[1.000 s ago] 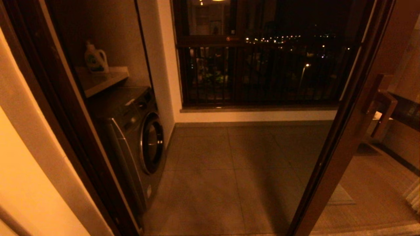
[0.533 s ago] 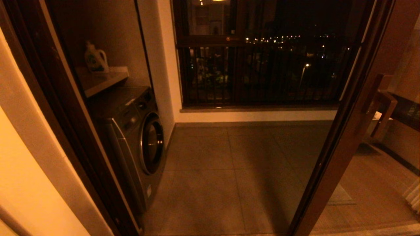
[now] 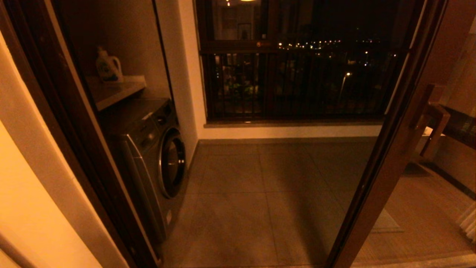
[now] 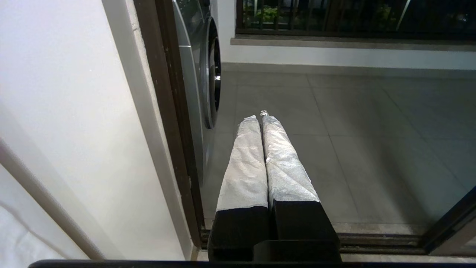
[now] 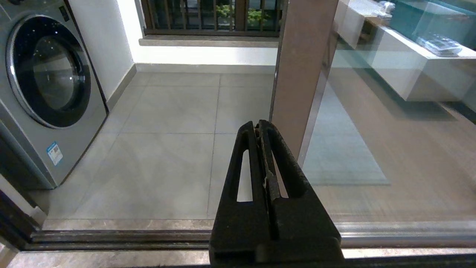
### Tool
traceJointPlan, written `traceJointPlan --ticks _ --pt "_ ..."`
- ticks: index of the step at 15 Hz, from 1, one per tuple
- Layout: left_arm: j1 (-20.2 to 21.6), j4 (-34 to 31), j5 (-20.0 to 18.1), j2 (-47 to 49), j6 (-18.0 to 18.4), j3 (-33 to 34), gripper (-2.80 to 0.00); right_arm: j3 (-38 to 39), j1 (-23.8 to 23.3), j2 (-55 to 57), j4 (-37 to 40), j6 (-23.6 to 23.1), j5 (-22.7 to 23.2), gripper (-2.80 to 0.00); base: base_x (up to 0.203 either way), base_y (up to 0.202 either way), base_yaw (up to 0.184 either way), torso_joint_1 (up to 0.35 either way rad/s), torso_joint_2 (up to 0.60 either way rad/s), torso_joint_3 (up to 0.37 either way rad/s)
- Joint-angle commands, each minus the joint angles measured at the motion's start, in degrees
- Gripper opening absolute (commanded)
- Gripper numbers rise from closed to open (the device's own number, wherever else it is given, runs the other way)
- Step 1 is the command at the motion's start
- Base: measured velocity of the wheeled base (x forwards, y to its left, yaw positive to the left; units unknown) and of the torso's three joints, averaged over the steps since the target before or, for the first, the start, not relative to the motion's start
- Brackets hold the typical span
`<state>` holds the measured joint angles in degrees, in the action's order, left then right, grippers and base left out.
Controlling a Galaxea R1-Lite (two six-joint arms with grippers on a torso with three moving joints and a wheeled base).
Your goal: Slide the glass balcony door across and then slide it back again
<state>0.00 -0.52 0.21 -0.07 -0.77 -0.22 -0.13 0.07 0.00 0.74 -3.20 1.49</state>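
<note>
The glass balcony door (image 3: 386,156) stands slid over to the right, its dark brown wooden stile running diagonally through the head view, with the wooden bar handle (image 3: 433,124) on it. The doorway to the left of it is open onto the tiled balcony. In the right wrist view the stile (image 5: 303,63) rises just beyond my right gripper (image 5: 256,124), which is shut on nothing and does not touch it. My left gripper (image 4: 259,118), with silver-wrapped fingers, is shut and empty, hanging over the threshold near the left jamb. Neither arm shows in the head view.
A washing machine (image 3: 156,156) stands at the balcony's left under a shelf with a detergent bottle (image 3: 108,67). The dark window with railing bars (image 3: 297,82) fills the back. The fixed jamb (image 3: 74,130) is at left. Floor tracks (image 5: 111,236) cross the threshold.
</note>
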Motion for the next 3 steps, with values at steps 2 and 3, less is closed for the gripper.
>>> traceJointPlan --ticks 2,3 --pt "0.0 0.0 0.0 0.1 0.0 0.0 -2.80 0.0 0.0 0.1 -0.1 1.0 -0.3 -2.80 0.000 0.000 0.000 0.000 0.00 0.000" --pt "0.0 0.0 0.0 0.1 0.0 0.0 -2.80 0.0 0.0 0.1 -0.1 1.1 -0.3 -2.80 0.000 0.000 0.000 0.000 0.00 0.000"
